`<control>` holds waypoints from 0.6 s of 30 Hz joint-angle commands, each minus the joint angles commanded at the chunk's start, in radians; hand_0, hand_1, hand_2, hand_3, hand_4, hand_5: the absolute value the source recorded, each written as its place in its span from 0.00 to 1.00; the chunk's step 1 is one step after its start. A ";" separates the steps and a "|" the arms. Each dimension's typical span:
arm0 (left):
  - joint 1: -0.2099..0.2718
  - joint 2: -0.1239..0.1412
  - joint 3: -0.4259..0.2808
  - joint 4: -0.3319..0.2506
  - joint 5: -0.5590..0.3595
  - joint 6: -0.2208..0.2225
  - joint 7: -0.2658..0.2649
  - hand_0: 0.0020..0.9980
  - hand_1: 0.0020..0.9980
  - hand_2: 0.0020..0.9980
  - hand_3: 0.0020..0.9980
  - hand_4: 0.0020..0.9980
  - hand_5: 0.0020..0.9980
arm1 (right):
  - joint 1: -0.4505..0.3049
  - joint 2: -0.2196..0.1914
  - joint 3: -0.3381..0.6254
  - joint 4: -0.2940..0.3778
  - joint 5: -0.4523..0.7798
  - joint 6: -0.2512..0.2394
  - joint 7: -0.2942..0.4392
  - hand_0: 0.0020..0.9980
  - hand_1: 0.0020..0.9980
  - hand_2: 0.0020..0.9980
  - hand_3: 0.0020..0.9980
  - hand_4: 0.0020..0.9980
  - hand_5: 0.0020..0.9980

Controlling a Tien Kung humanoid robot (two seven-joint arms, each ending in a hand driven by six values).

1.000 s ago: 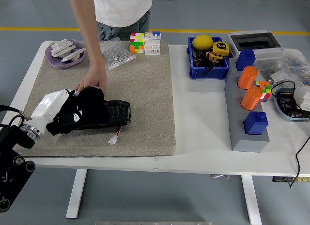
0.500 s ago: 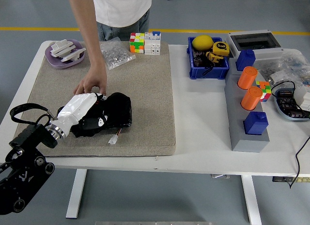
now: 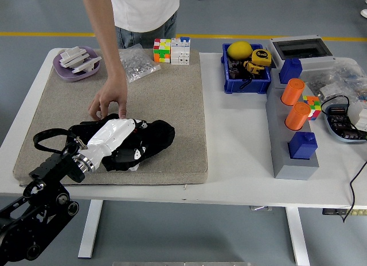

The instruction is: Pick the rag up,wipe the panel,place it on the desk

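At about 9 o'clock, the left hand, white-shelled on a black arm, lies flat on the black rag with its fingers pressed down into the cloth, clamped on it. The rag is bunched over the dark panel, which is mostly covered, only its far left end showing beside the wrist. Both sit on the beige mat that covers the left half of the white counter. Just beyond, a person's hand rests fingertips-down on the mat at the panel's far edge. Further out, at 11 o'clock, stands a purple dish holding white parts; near 12 o'clock lie a clear bag and two puzzle cubes. Toward 1 o'clock sits a blue bin, and at 2 to 3 o'clock a grey block carries orange cylinders.
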 joint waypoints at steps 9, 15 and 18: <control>0.025 -0.008 -0.087 0.042 0.003 0.014 -0.011 0.27 0.20 0.52 0.39 0.00 0.00 | -0.001 0.002 0.000 0.000 -0.005 0.001 0.000 0.53 0.60 0.65 0.58 1.00 0.48; 0.049 -0.001 -0.163 0.067 0.033 0.029 -0.032 0.26 0.20 0.52 0.39 0.00 0.00 | -0.005 -0.001 -0.006 0.000 0.002 -0.001 -0.001 0.53 0.60 0.65 0.58 1.00 0.48; 0.063 0.003 -0.192 0.077 0.042 0.032 -0.036 0.26 0.20 0.52 0.39 0.00 0.00 | -0.006 -0.001 -0.006 0.000 0.003 -0.001 -0.001 0.53 0.60 0.65 0.58 1.00 0.48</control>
